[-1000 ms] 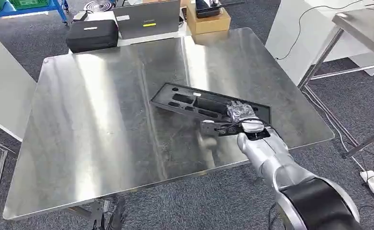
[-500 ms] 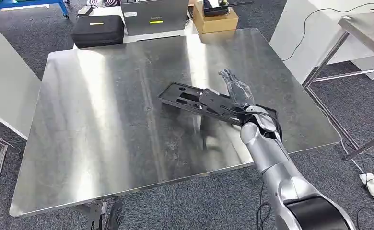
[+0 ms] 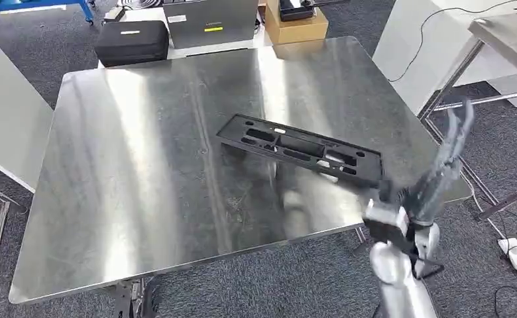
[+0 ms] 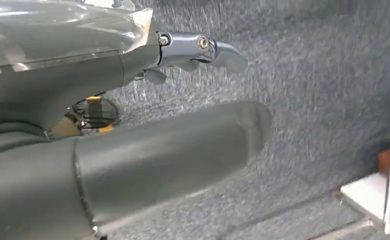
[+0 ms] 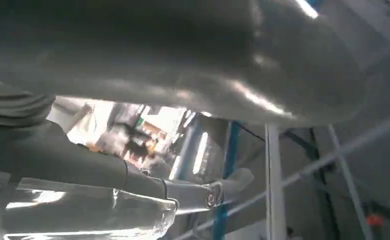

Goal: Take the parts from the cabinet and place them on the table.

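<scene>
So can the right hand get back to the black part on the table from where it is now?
Probably yes. The right hand is raised, fingers apart and empty, just off the table's near right edge. The black part lies flat and uncovered close by, with nothing between them.

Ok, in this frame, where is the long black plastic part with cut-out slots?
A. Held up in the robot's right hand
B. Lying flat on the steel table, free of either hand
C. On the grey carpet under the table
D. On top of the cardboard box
B: in the head view the long black plastic part lies flat on the steel table, while the right hand is raised off the table's near right edge, fingers spread and holding nothing.
</scene>
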